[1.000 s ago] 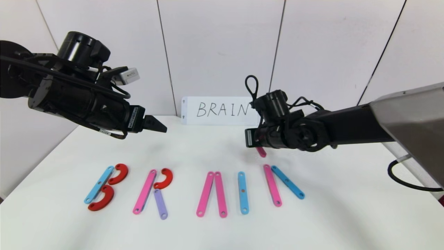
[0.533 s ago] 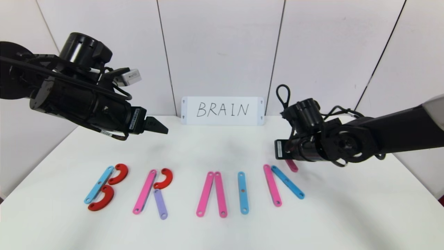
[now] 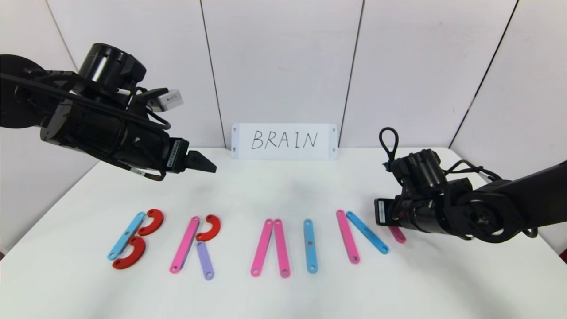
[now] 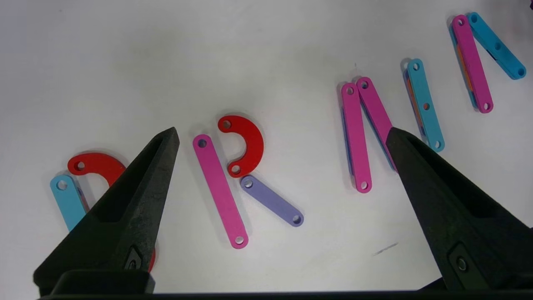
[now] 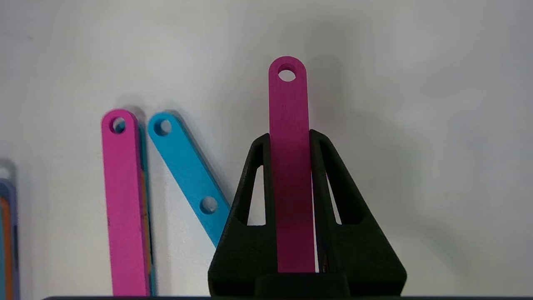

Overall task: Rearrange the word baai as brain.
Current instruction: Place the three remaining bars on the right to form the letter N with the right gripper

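The right tool (image 5: pixel 290 137) is clamped on a pink strip (image 5: pixel 289 166), its two fingers pressed against the strip's long edges while the holed end sticks out past the tips. It hangs low over the counter (image 3: pixel 283 292) toward the right edge, and the strip's free end (image 3: pixel 397 235) shows just beside the slanted blue strip (image 3: pixel 367 232) of the last letter — whether they touch cannot be told. The left tool (image 4: pixel 283 137) is spread wide and holds nothing, up above the left side of the counter.

Laid flat along the front half of the counter are eleven pieces — four pink strips, three blue strips, one purple strip (image 3: pixel 205 266) and three red curves. They read as a B (image 3: pixel 133 239), an R (image 3: pixel 195 243), a pair of pink strips (image 3: pixel 270 248) joined at the top, a single blue strip (image 3: pixel 310 246), and a pink strip (image 3: pixel 347 237) with the slanted blue one touching its top.

A white card (image 3: pixel 284 141) handwritten BRAIN stands at the back edge against the wall. The right arm covers the counter behind the held strip.
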Motion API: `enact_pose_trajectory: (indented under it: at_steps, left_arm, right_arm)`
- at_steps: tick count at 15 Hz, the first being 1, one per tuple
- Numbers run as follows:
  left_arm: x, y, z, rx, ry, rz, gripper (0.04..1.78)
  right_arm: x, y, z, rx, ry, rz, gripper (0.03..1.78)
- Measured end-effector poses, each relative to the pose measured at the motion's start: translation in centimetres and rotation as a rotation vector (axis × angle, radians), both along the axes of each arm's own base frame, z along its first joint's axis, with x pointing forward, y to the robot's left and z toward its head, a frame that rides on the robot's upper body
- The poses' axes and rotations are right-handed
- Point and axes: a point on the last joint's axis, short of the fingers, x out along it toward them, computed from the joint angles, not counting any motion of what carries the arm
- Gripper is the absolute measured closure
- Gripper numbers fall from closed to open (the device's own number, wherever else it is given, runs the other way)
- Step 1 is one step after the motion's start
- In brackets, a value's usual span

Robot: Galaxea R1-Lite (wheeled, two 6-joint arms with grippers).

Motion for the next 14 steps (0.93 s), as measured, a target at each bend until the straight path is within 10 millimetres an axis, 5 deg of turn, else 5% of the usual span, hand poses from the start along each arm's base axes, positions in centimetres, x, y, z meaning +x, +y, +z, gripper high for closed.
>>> enact_pose_trajectory:
  at_steps: [14]
  left_arm:
    - [0.0,0.0,0.0,0.001,0.001,0.001,0.08]
  right_arm:
    - [-0.3,-0.5,-1.6,0.018,0.071,0.021,1.53]
